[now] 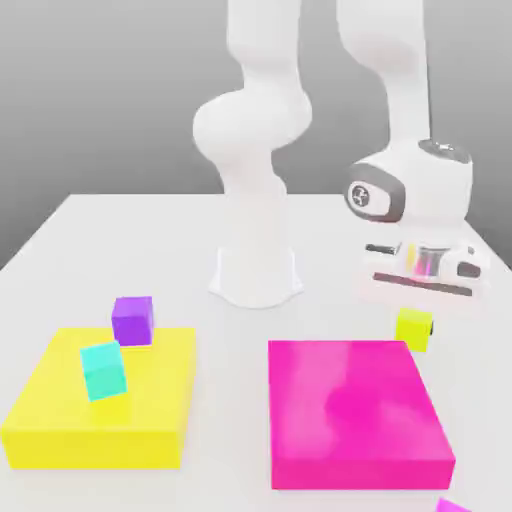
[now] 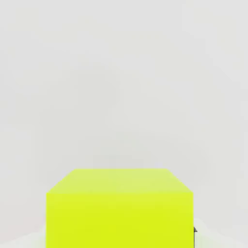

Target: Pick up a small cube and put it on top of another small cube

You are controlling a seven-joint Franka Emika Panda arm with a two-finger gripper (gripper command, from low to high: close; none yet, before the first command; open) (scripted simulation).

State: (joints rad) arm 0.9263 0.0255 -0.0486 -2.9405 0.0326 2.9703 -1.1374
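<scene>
The small lime-yellow cube (image 1: pixel 410 328) rests on the white table, just behind the far right corner of the flat magenta block. My gripper (image 1: pixel 415 320) reaches straight down onto it from the white hand and is shut on it; a dark fingertip (image 1: pixel 431 325) shows at the cube's side. In the hand view the lime-yellow cube (image 2: pixel 121 208) looms large and close. The small purple cube (image 1: pixel 132 320) stands at the far edge of the flat yellow block, far off toward the exterior view's left.
A large flat yellow block (image 1: pixel 60 420) lies front left with a teal cube (image 1: pixel 104 370) on it. A large flat magenta block (image 1: pixel 355 410) lies front right. The arm's white base (image 1: pixel 256 275) stands mid-table behind them. A small purple piece (image 1: pixel 452 506) shows at the front right edge.
</scene>
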